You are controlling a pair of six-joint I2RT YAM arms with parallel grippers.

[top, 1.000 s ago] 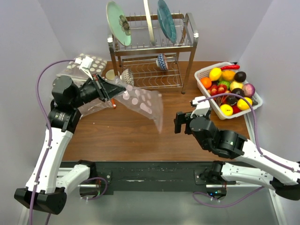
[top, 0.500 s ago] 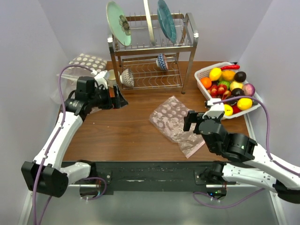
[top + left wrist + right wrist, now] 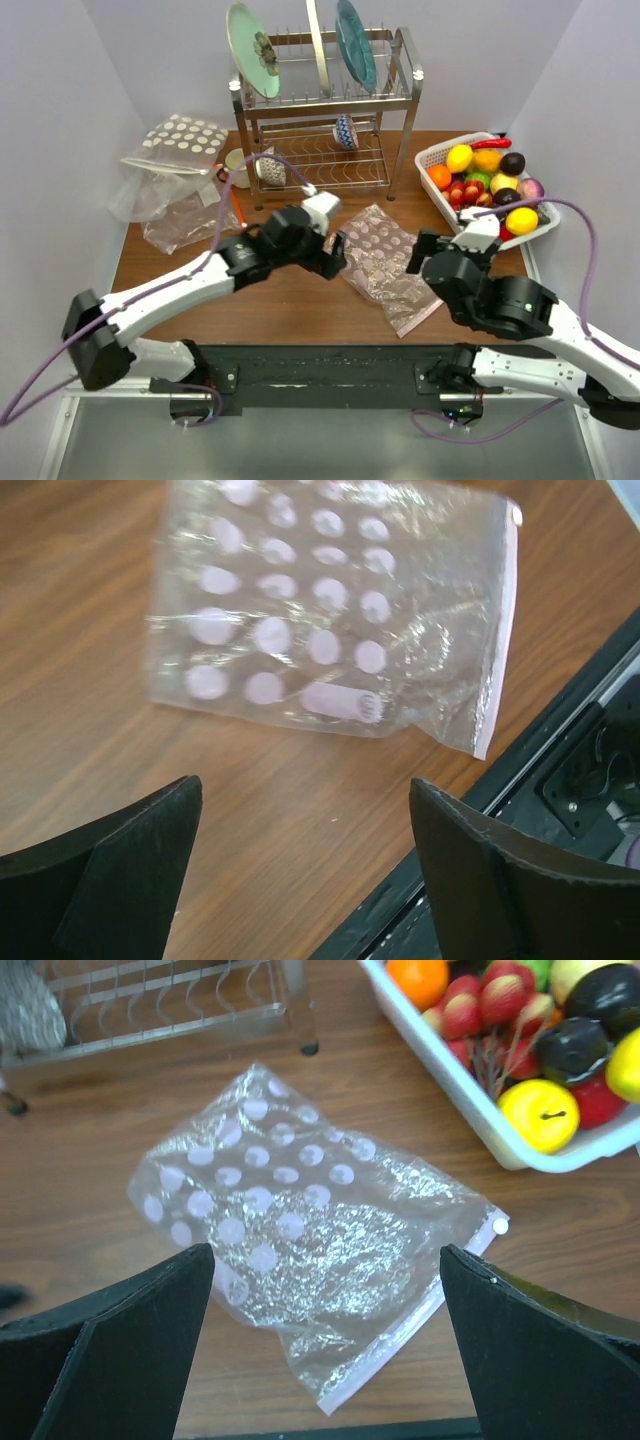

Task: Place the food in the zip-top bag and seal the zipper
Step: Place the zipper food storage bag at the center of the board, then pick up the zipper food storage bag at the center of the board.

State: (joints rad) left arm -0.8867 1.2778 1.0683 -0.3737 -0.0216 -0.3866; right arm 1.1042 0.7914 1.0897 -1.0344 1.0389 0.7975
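The zip-top bag (image 3: 385,265) lies flat and crinkled on the table's middle, see-through with pale dots, also in the left wrist view (image 3: 330,610) and right wrist view (image 3: 300,1220). Its zipper (image 3: 420,1330) is a pale pinkish strip along the near-right edge (image 3: 500,630). The food (image 3: 490,175), a heap of toy fruit including a yellow piece (image 3: 540,1110), fills the white basket (image 3: 440,195) at the right. My left gripper (image 3: 333,255) hovers open just left of the bag (image 3: 303,783). Over the bag's right side my right gripper (image 3: 425,250) stands open (image 3: 325,1250). Neither holds anything.
A metal dish rack (image 3: 325,110) with plates and bowls stands at the back. At the back left lie a bold-dotted bag (image 3: 185,138) and a clear bag (image 3: 185,220). The black table edge (image 3: 330,365) runs just past the bag's zipper side.
The left gripper let go of the bag, which dropped to the table's middle. The left arm then swung from the back left to beside it. The right gripper shifted slightly right.
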